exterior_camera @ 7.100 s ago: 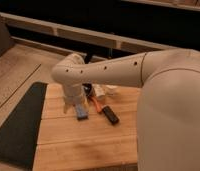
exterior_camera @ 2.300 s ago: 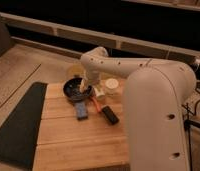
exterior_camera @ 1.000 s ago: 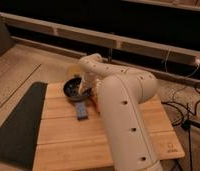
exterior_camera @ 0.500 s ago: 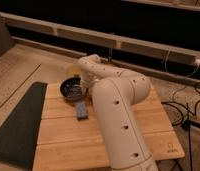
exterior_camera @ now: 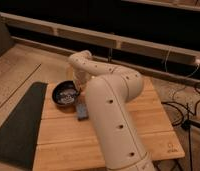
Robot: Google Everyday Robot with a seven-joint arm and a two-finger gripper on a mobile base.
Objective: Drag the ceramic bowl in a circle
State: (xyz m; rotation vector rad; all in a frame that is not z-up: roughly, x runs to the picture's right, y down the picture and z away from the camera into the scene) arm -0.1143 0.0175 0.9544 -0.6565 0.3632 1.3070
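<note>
Near the far left corner of the wooden table [exterior_camera: 158,117], the ceramic bowl [exterior_camera: 65,95] was pictured sitting upright, a pale sheen caught on its dark glossy inside. The gripper [exterior_camera: 78,90] was seen at the bowl's right rim, its fingers closed on that rim, while the white arm [exterior_camera: 113,100] was stretched across the table from the near edge. A small blue-grey block [exterior_camera: 82,111] was laid just beside the bowl, toward the near edge. A dark mat [exterior_camera: 18,125] was spread along the table's left edge.
</note>
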